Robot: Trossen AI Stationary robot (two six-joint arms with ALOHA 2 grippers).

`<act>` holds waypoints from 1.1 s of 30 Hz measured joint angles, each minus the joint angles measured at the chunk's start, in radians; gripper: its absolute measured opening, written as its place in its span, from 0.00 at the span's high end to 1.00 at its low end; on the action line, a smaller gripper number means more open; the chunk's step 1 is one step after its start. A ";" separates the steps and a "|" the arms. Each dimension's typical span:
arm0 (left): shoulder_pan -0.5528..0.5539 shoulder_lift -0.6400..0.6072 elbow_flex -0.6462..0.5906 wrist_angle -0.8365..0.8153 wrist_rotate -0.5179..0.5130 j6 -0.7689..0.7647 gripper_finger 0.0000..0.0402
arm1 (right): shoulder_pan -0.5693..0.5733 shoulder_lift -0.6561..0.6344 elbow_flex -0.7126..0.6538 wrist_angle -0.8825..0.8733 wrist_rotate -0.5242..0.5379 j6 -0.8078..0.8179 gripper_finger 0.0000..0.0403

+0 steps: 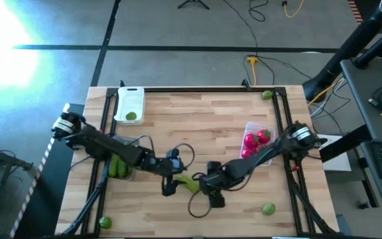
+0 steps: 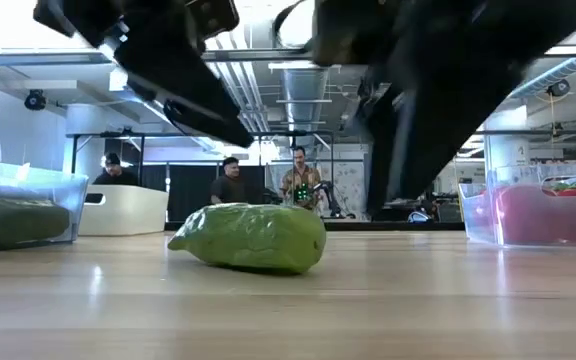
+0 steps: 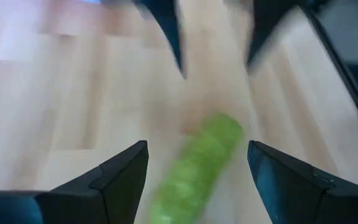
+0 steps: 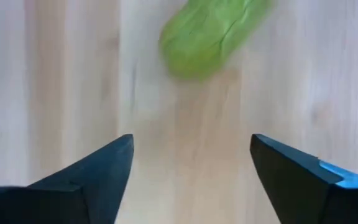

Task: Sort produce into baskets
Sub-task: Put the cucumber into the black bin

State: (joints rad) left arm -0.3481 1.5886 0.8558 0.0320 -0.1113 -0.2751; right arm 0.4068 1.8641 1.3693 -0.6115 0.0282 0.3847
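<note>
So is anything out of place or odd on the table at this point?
Yes. A lime sits out on the frame at the table's far right corner, off the wood. Two more limes lie loose near the front edge, unsorted. A cucumber lies on the bare wood between the left gripper and right gripper, both with fingers open.

Grey floor (image 1: pixel 178 26) (cables (image 1: pixel 257 40) trailing) — ceiling pipes (image 2: pixel 268 80).
</note>
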 joint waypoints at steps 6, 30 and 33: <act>-0.005 0.099 0.000 0.034 0.075 0.144 0.35 | 0.100 -0.093 -0.002 -0.116 0.130 0.155 0.11; -0.001 0.382 0.290 -0.231 0.083 0.207 0.55 | 0.159 -0.117 -0.004 -0.122 0.260 0.151 0.09; -0.011 0.338 0.299 -0.337 0.121 0.143 0.66 | 0.156 -0.117 -0.005 -0.106 0.268 0.092 0.09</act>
State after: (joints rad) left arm -0.3586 1.9268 1.1548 -0.3053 0.0094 -0.1319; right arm 0.5628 1.7470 1.3647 -0.7176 0.2960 0.4763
